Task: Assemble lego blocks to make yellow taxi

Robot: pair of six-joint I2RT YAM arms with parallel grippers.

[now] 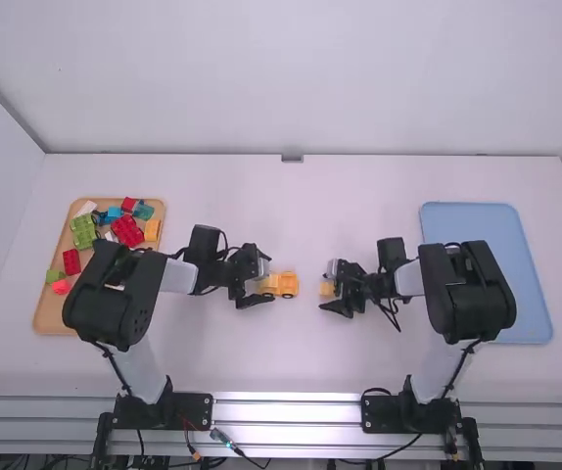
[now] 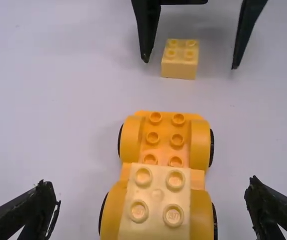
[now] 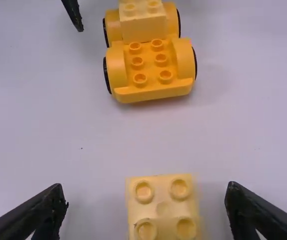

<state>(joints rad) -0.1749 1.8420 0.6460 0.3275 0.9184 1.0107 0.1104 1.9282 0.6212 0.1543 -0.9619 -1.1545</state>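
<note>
In the high view the left hand (image 1: 264, 282) covers part of the yellow car base (image 1: 287, 285), and the right hand (image 1: 327, 288) partly hides the loose pale yellow block (image 2: 179, 70). The left wrist view's bottom edge cuts off the near end of the car base, and the right wrist view's bottom edge crops the loose block. There is one car base, with four black-tyred wheels, and there are two pale yellow blocks of four studs each: the mounted block (image 2: 158, 195) sits on the end of the base nearer the left hand, while the loose one lies on the worktop (image 1: 252, 357). Six studs show on the orange-yellow end facing the right hand. The left hand is spread wide, its fingers at either side of the car base and apart from it; the right hand is wide too, with the loose block between its fingers, touching neither. Well apart from the left hand, on its left, a wooden tray (image 1: 49, 318) holds assorted blocks: a big green block (image 1: 82, 231), a smaller light green one, several red ones, blue and teal ones, a white one and an orange-yellow block (image 1: 152, 230). The left arm covers part of that tray, so the full count cannot be told. To the right of the right hand, well apart, is a blue tray (image 1: 526, 294), partly hidden behind the right arm.
</note>
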